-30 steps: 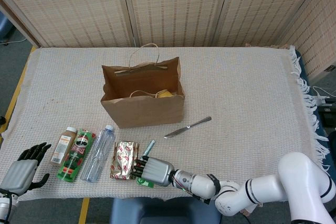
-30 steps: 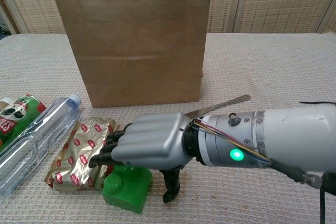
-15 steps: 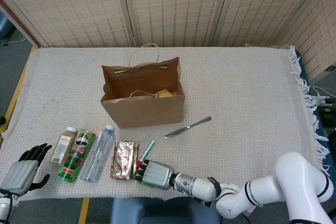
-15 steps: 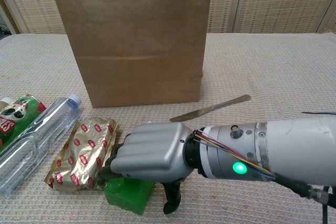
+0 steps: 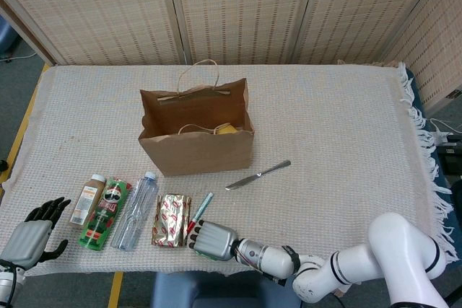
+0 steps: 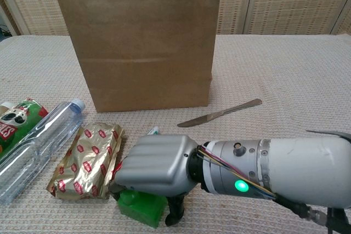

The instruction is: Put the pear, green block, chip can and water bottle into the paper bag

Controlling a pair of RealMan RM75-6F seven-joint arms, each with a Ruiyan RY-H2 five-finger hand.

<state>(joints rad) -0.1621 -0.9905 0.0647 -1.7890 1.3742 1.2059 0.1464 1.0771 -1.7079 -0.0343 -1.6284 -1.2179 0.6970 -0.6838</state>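
Mostly hidden: green block [image 6: 141,210] under right hand [image 6: 159,164].

We see our right hand [image 6: 156,167] low at the near edge, knuckles up, fingers curled down and closed around the small green plastic block [image 6: 141,209], its grey forearm [image 6: 274,168] stretching away to the right. Our left hand [image 5: 32,231] rests at the near left corner, dark fingers spread, holding nothing.

Right hand [image 6: 156,165] over green block [image 6: 141,210], before paper bag [image 6: 145,47].
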